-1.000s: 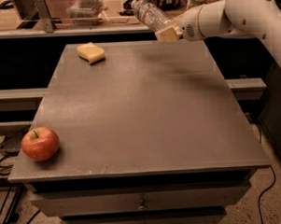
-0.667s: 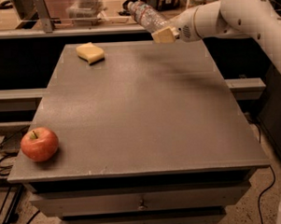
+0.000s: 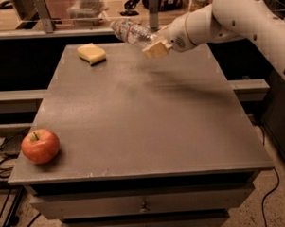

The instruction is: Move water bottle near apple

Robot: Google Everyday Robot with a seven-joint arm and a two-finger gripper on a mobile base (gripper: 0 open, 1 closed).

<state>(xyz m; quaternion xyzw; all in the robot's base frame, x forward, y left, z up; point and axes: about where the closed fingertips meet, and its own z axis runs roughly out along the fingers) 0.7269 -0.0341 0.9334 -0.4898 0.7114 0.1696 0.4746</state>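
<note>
One view: the camera view, looking down on a grey table (image 3: 152, 129) from its near side
Arm (image 3: 233, 16): white, coming in from the upper right and reaching left over the far right part of the table
Gripper (image 3: 154, 46): at the arm's left end, raised above the far part of the table, roughly over the middle of its width; its pale fingers are clamped on the water bottle
Water bottle (image 3: 131, 31): clear and crinkled, held off the table by one end, tilted with its free end pointing up and to the left (which end carries the cap I cannot tell); it touches nothing but the gripper
Apple (image 3: 40, 146): red with yellowish flecks and a short stem, resting on the table at its near left corner, close to the left edge, well apart from the water bottle and the gripper
Sponge (image 3: 92, 53): pale yellow, lying on the far left part of the table, to the left of the water bottle and not touching it
Drawers (image 3: 141, 203): under the table top at the front, one with a small knob in the middle
Cables (image 3: 3, 164): dark, on the floor to the left of the table
</note>
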